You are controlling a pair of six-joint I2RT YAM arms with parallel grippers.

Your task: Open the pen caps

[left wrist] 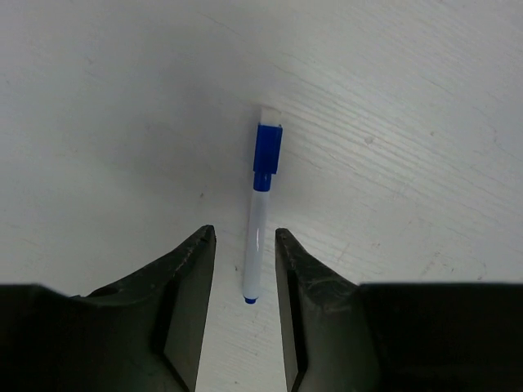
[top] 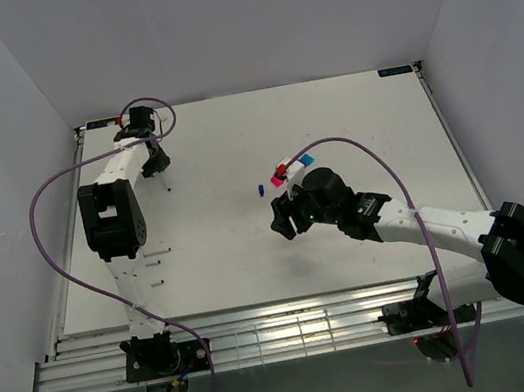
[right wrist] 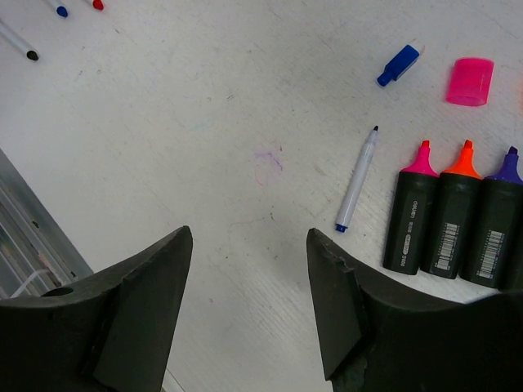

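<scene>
The left end effector (left wrist: 245,235) is spread, its fingers straddling the tail of the thin white pen (left wrist: 255,229) lying on the tabletop (left wrist: 409,122). Farther along, the blue cap (left wrist: 267,151) sits on the pen's far end, unopened. It looks light, smooth and probably slippery, so I would clamp the barrel and pinch the cap's flat sides. The right end effector (right wrist: 249,237) hangs spread, with a loose pink cap (right wrist: 471,81) beyond it.

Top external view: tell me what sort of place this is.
Probably a robot-manipulation test cell, not a home or workshop: a white table boxed in by plain white walls, the left arm and right arm bolted to a metal rail at its near edge, purple cables looping to them.
</scene>
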